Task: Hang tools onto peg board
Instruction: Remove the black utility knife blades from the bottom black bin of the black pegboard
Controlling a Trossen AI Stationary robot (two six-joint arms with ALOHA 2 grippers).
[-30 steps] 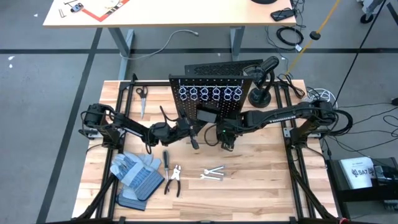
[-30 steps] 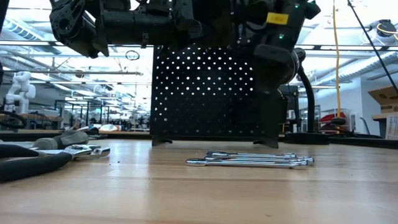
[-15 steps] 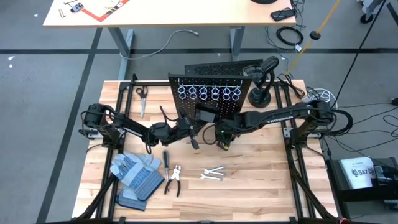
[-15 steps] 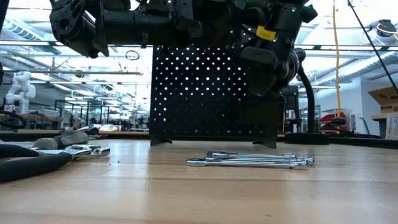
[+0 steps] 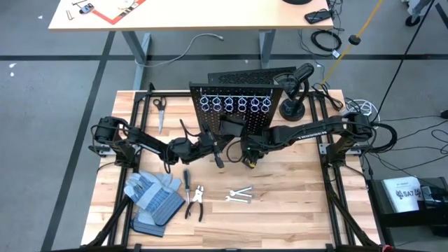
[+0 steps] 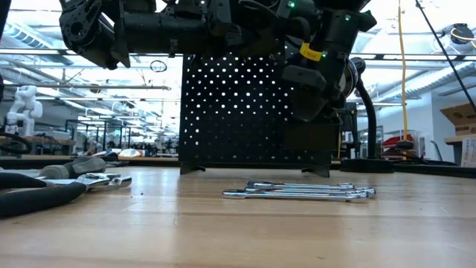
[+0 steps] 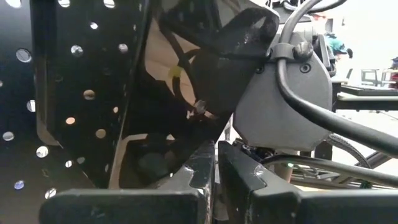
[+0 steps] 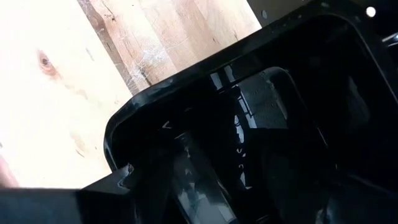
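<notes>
Tools (image 5: pixel 240 195) lay unhung while both grippers (image 5: pixel 250 155), finger states indiscernible, were crowded at the peg board (image 5: pixel 234 115), where a collision could be risked.

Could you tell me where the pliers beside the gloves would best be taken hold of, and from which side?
Probably from straight above, across both dark handles near the pivot. The pliers lie flat on the table beside the gloves, silver head toward the peg board, so only the top is free.

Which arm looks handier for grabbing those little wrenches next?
Probably the right: its gripper hangs before the peg board, some way behind the wrenches. The left gripper sits farther off.
</notes>
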